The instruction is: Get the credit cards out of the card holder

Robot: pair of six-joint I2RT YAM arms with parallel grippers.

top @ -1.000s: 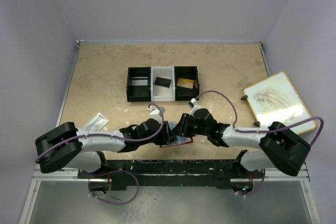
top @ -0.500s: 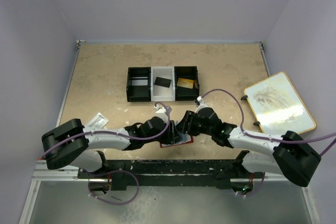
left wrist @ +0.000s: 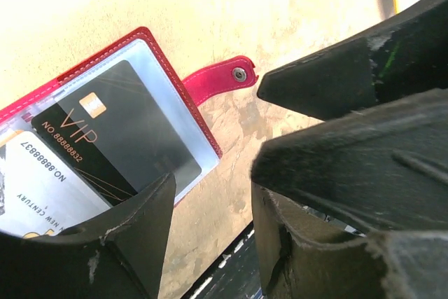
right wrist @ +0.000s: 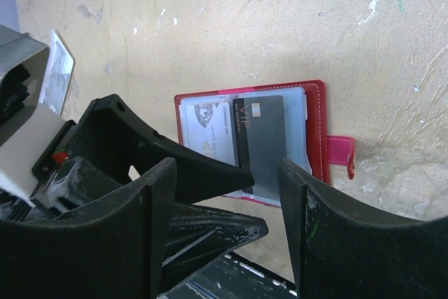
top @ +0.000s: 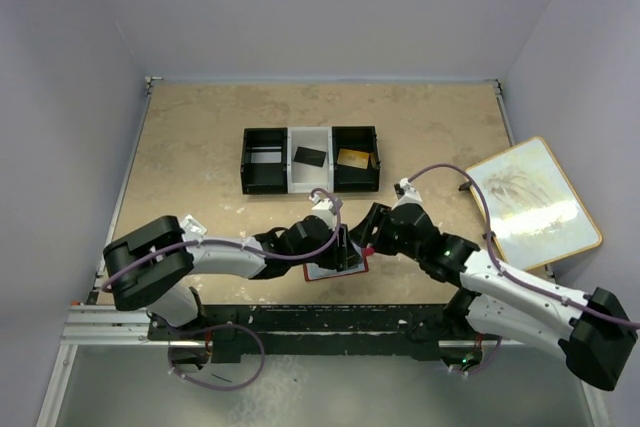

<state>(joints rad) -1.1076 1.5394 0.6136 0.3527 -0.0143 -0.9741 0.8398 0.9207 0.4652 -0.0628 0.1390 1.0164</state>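
Holder: holder point(top: 338, 267) lies open flat on the table point(top: 200, 127) near its front edge, between the two grippers, with its strap point(left wrist: 220, 82) sticking out sideways.
Cards: black card point(left wrist: 119, 138) and white card point(left wrist: 35, 187) sit side by side inside clear sleeves point(left wrist: 166, 92); neither is out yet.
Left gripper: left gripper point(left wrist: 212, 194) has its fingers spread and pinches nothing. One fingertip hangs over the black card; whether it presses down, I cannot tell.
Right gripper: right gripper point(right wrist: 227, 173) has its fingers spread wide and empty, above the holder.
Risk, sliding: if nothing pins the holder, a pull on a card would likely drag the whole holder across the table instead of freeing the card.
Risk, sleeve: the cards lie flush under plastic, so a pinch may catch sleeve and card together, or slip off.
Risk, crowding: both grippers work close over one small thing, so fingers could knock each other.
Risk, folding: a lift at one edge could flip the holder shut.
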